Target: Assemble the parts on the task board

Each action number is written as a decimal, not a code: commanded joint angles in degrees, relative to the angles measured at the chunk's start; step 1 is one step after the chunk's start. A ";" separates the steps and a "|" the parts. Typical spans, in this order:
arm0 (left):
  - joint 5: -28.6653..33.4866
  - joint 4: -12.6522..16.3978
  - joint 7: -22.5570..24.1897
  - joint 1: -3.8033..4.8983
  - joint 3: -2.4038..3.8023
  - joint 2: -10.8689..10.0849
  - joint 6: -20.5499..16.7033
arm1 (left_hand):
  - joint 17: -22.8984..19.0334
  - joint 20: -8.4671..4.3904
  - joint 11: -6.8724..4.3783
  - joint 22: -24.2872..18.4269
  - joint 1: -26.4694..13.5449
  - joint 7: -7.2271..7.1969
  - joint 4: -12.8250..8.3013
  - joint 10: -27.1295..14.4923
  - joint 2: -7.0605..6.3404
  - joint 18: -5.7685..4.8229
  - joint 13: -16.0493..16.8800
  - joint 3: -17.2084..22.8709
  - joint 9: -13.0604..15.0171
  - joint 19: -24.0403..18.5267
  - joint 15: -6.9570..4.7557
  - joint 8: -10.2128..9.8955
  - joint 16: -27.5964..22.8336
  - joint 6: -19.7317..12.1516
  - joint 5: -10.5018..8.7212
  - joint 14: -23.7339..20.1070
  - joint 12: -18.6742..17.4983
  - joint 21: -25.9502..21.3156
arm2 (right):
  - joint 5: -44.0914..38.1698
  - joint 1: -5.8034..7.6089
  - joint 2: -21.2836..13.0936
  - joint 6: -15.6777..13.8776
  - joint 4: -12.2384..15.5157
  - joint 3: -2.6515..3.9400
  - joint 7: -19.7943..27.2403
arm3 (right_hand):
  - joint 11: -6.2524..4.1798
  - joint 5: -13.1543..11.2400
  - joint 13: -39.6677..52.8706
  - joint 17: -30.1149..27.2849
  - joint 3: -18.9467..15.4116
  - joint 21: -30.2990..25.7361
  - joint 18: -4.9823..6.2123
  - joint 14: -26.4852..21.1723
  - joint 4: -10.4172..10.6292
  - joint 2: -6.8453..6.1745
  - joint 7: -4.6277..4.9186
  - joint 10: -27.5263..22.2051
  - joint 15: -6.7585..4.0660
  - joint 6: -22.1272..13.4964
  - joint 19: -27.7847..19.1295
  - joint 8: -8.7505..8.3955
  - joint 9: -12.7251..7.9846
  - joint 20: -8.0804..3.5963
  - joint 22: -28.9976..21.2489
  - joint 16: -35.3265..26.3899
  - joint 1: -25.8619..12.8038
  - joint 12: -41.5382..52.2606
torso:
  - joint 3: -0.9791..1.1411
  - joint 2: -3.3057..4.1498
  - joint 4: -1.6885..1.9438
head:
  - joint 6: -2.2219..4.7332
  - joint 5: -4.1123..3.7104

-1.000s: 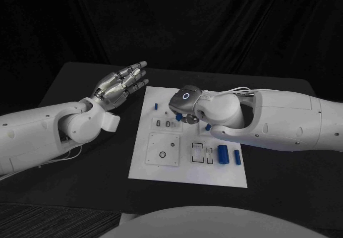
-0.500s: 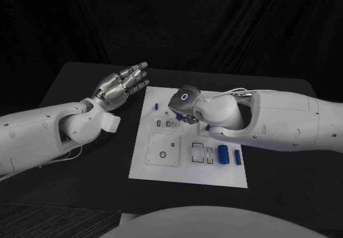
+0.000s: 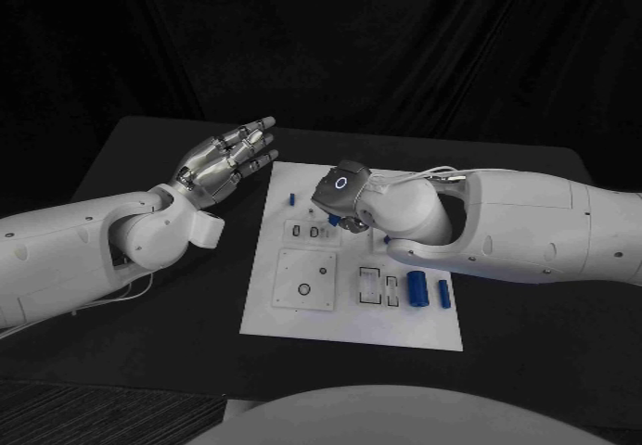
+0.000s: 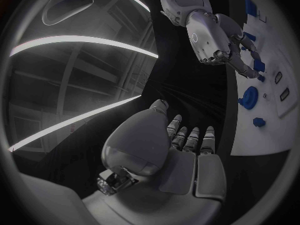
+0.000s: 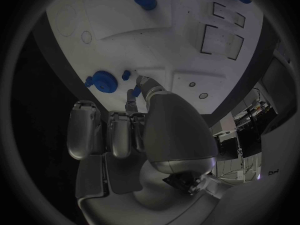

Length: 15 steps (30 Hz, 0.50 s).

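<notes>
The white task board (image 3: 351, 320) lies mid-table. My right hand (image 3: 344, 197) hovers over its far middle, fingers curled down. In the right wrist view its thumb and a fingertip pinch a small blue part (image 5: 136, 90) just above the board (image 5: 169, 50), close to a blue gear (image 5: 102, 81). The left wrist view shows the same right hand (image 4: 215, 37), its small blue part (image 4: 258, 65) and the gear (image 4: 249, 97). A blue cylinder (image 3: 417, 288) and a thin blue piece (image 3: 444, 293) lie at the board's right. My left hand (image 3: 224, 158) is raised beside the board's far left corner, fingers straight and holding nothing.
A small blue peg (image 3: 293, 198) stands near the board's far left edge. A raised square plate (image 3: 305, 276) and two rectangular slots (image 3: 371, 284) sit in the board's middle. Black table (image 3: 160, 315) surrounds the board on all sides.
My right hand has stayed at the same spot over the board, with the small blue part still at its fingertips. The left hand has not moved.
</notes>
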 commanded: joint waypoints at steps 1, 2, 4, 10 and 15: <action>-0.02 0.06 0.66 -0.08 0.05 0.14 0.74 | -0.05 0.36 0.43 0.02 0.44 0.11 0.05 -0.01 0.32 -0.48 -0.05 0.35 0.09 0.11 0.27 0.34 -0.17 0.22 0.27 -0.21 -0.07 -0.06 | -1.34 -0.26 0.13 1.14 -0.10 0.02 -1.16 | -0.31 0.14 15.10 12.97 0.03 0.30 -0.01 5.58 -0.46 0.01 -0.33 5.99 -0.48 -0.10 1.31 -0.16 -0.04 -0.32 11.55 0.09 -0.48 0.14 | 0.01 -0.04 -0.02 | -0.01 0.12; -0.02 0.06 0.64 -0.08 0.05 0.15 0.74 | -0.05 0.36 0.43 0.02 0.44 0.11 0.05 -0.01 0.32 -0.48 -0.05 0.35 0.09 0.11 0.27 0.34 -0.17 0.22 0.27 -0.21 -0.07 -0.06 | -1.35 -0.31 0.16 1.09 -0.12 0.02 -1.16 | -0.31 0.14 15.10 12.97 0.03 0.30 -0.01 5.58 -0.46 0.01 -0.33 5.99 -0.48 -0.10 1.31 -0.16 -0.04 -0.32 11.55 0.09 -0.48 0.14 | 0.02 -0.04 -0.02 | -0.01 0.13; -0.02 0.05 0.62 -0.09 0.05 0.13 0.74 | -0.05 0.36 0.43 0.02 0.44 0.11 0.05 -0.01 0.32 -0.48 -0.05 0.35 0.09 0.11 0.27 0.34 -0.17 0.22 0.27 -0.21 -0.07 -0.06 | -1.36 -0.37 0.23 1.04 -0.18 0.02 -1.16 | -0.32 0.17 15.10 13.00 0.13 0.34 -0.02 5.58 -0.56 0.05 -0.32 5.99 -0.52 -0.17 1.34 -0.31 -0.06 -0.37 11.57 0.12 -0.47 0.14 | 0.01 -0.05 -0.02 | -0.01 0.10; -0.02 0.01 0.52 -0.10 0.05 0.12 0.84 | -0.05 0.36 0.43 0.02 0.44 0.11 0.05 -0.01 0.32 -0.48 -0.05 0.35 0.09 0.11 0.27 0.34 -0.17 0.22 0.27 -0.21 -0.07 -0.06 | -1.37 -0.43 0.50 1.49 -0.36 0.02 -1.05 | -0.33 0.18 15.10 13.02 0.19 0.33 -0.02 5.59 -0.63 0.05 -0.31 5.99 -0.54 -0.24 1.33 -0.42 -0.08 -0.40 11.56 0.13 -0.47 0.14 | -0.01 0.00 -0.03 | -0.01 0.09; -0.02 -0.05 0.47 -0.11 0.05 0.17 0.94 | -0.05 0.35 0.53 0.01 0.46 0.21 0.06 0.00 0.32 -0.47 -0.04 0.46 0.08 0.10 0.24 0.34 -0.18 0.19 0.28 -0.21 -0.07 -0.07 | -1.37 -0.63 0.66 1.77 -0.52 0.02 -0.93 | -0.33 0.20 15.10 13.02 0.24 0.34 -0.02 5.59 -0.70 0.04 -0.31 5.99 -0.56 -0.30 1.34 -0.52 -0.09 -0.42 11.57 0.13 -0.47 0.14 | 0.01 0.00 0.01 | -0.01 0.08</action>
